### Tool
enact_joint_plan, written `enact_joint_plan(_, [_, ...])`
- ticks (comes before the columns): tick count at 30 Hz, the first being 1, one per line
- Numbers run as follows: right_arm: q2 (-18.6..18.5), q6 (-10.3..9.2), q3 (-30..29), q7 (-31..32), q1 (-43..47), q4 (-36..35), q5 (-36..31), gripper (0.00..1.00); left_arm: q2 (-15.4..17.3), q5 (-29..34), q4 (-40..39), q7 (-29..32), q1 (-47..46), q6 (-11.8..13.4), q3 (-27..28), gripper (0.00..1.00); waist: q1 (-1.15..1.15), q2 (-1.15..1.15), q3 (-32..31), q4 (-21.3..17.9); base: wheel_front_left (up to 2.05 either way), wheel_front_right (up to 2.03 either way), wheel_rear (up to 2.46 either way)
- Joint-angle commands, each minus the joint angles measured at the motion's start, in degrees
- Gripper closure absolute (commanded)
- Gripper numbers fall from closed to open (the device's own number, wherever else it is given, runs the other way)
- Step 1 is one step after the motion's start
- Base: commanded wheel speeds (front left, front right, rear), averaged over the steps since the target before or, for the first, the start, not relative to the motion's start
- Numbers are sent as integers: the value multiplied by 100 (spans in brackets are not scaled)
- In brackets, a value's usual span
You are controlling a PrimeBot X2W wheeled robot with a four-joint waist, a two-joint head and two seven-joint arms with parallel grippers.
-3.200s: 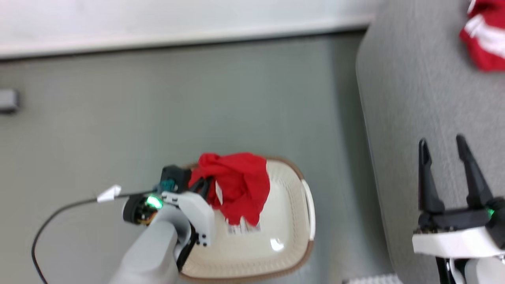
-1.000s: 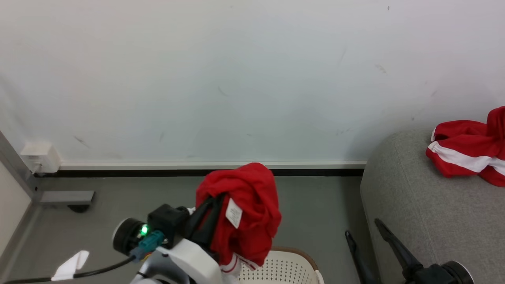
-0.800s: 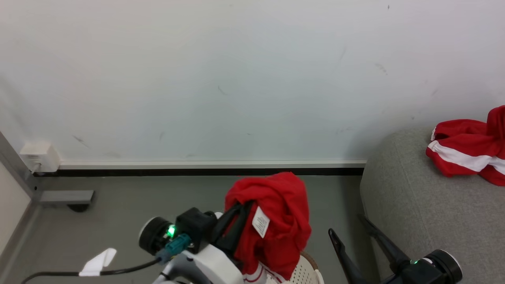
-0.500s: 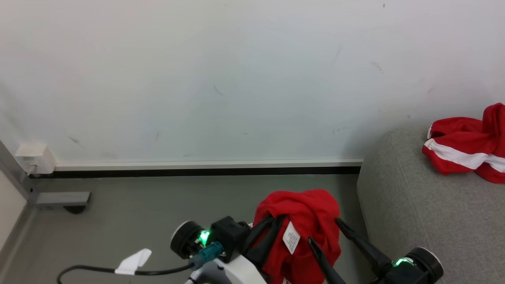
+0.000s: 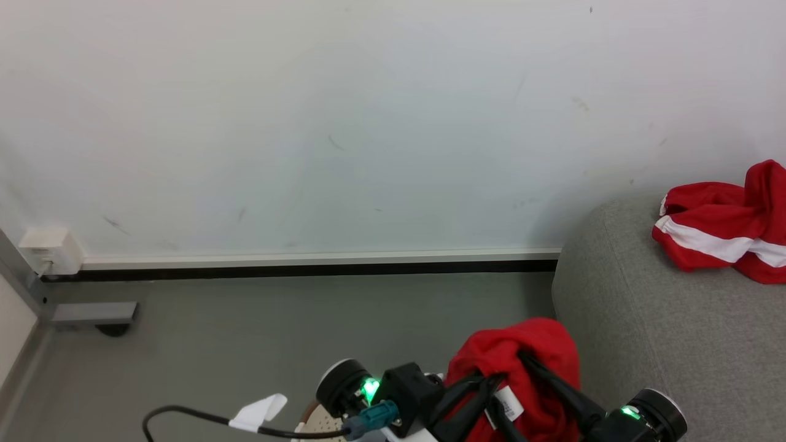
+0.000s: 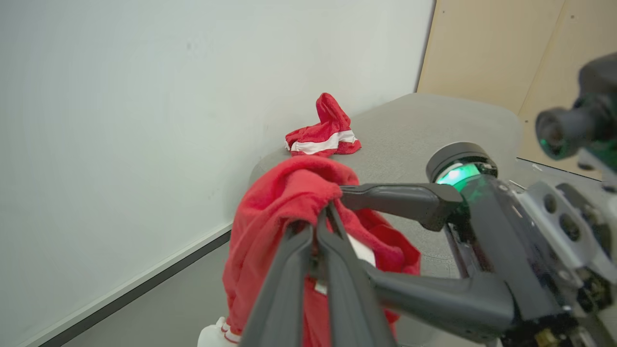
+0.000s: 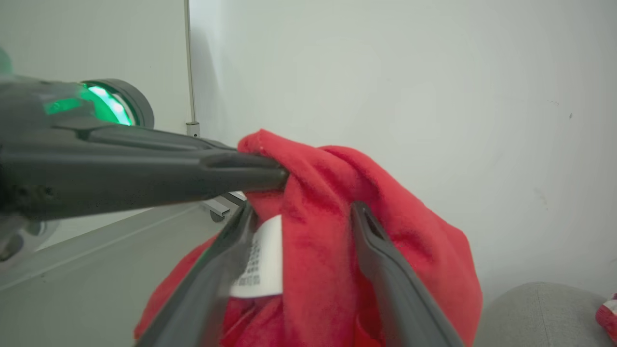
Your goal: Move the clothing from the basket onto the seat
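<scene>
We log: clothing (image 5: 519, 359) out of the basket (image 5: 319, 425), aloft just beside the seat (image 5: 651, 344), not yet on it. Our left jaws clamp it; right jaws wide, astride a fold. Second red garment (image 5: 715, 236) lies on seat.

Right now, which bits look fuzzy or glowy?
Right wrist view: the left end effector looks soft and its green light flares. Left wrist view: a dark shape at upper right is blurred. Head view: the clothing is sharp.
</scene>
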Motion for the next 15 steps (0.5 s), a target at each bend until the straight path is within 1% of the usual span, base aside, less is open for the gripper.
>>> enact_joint_plan(1, [-48, 7, 23, 30, -20, 36, -27, 0, 23, -68, -85, 29, -12, -47, -18, 100, -1, 0, -9, -1, 0, 0, 0])
enact_joint_plan(5, [-100, 7, 59, 88, -10, 60, -43, 0, 50, -100, -159, 81, 7, -85, -58, 100, -1, 0, -11, 3, 0, 0, 0])
enact_joint_plan(6, [-113, 7, 61, 95, -11, 70, -43, 35, 53, -115, -179, 97, 8, -91, -69, 100, -1, 0, -9, 5, 0, 0, 0])
enact_joint_plan(7, [-121, 7, 67, 119, -14, 78, -39, 78, 55, -125, -190, 111, 12, -91, -78, 100, -1, 0, -11, 6, 0, 0, 0])
enact_joint_plan(8, [-123, 7, 75, 122, -18, 84, -24, 100, 59, -135, -200, 116, 20, -96, -85, 100, -1, 0, -12, 5, 0, 0, 0])
enact_joint_plan(15, [-148, 6, 55, 148, -42, 62, 84, 100, 113, -180, -116, 97, 53, -10, -36, 100, -1, 0, -10, -23, 0, 0, 0])
